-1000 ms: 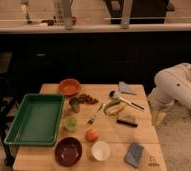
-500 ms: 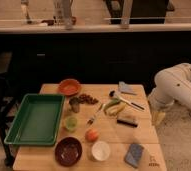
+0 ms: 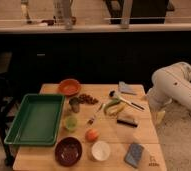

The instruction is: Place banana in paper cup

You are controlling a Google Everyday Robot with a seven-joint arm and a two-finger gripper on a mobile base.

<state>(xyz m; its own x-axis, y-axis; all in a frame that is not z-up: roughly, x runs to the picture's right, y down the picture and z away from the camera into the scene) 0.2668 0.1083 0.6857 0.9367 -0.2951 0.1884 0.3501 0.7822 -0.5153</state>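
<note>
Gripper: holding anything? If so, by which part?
Nothing visibly held. The gripper hangs off the right edge of the table; the banana lies on it, untouched.

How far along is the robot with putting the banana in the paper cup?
Done: nothing yet. The banana lies mid-table, apart from the paper cup near the front edge, which looks empty. In hand: nothing visible; the claw hangs off the right side of the table, away from the banana. Left: reach for the banana, grasp it, carry it and put it in the cup.
</note>
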